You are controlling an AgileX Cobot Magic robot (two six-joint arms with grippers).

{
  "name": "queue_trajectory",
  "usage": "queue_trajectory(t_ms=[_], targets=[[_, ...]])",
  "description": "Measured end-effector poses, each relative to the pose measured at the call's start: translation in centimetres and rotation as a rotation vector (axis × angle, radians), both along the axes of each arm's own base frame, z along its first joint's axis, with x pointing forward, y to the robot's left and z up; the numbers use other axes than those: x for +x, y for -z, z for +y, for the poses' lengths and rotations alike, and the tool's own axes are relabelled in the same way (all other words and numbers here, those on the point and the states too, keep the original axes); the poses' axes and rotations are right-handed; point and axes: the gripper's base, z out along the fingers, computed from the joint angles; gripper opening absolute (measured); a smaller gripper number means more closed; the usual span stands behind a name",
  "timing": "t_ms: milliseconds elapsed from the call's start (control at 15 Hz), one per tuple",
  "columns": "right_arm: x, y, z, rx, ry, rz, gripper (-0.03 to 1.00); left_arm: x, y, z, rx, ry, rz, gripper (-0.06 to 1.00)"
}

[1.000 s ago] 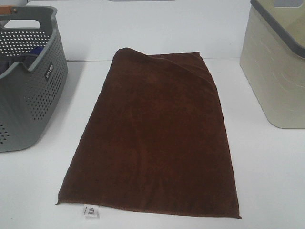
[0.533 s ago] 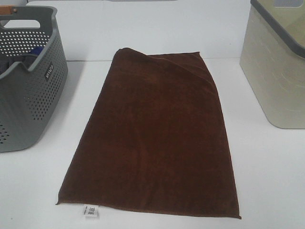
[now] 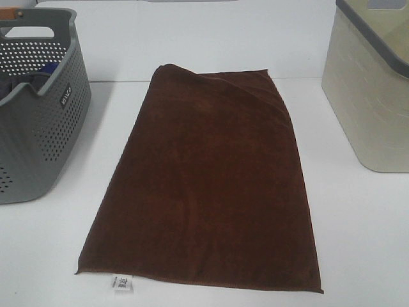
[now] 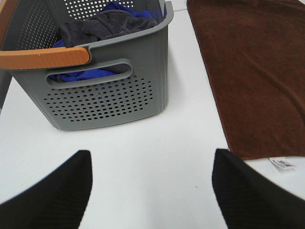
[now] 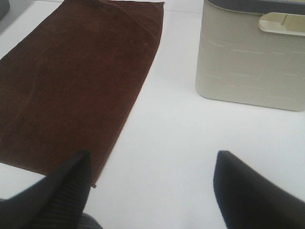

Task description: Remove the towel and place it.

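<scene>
Plush brown towel (image 3: pixel 204 185) flat on table (image 3: pixel 358 243); head and left wrist views show cloths inside perforated grey basket (image 4: pixel 109 95). Left gripper (image 4: pixel 150 191), right gripper (image 5: pixel 150 191) released, empty.

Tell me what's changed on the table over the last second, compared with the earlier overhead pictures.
Nothing has visibly changed. The dark brown plush towel lies flat between the grey perforated plastic basket and the beige plastic bin, exactly as before, and neither gripper has touched it.
</scene>
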Motion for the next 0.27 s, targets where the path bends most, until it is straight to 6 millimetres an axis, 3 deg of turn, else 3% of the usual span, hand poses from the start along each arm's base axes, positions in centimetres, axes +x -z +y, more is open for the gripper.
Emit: queue_trajectory(t_ms=[267], targets=[[0.0, 0.0, 0.0, 0.0, 0.0, 0.0, 0.69, 0.0, 0.0, 0.0, 0.0, 0.0, 0.0, 0.68]])
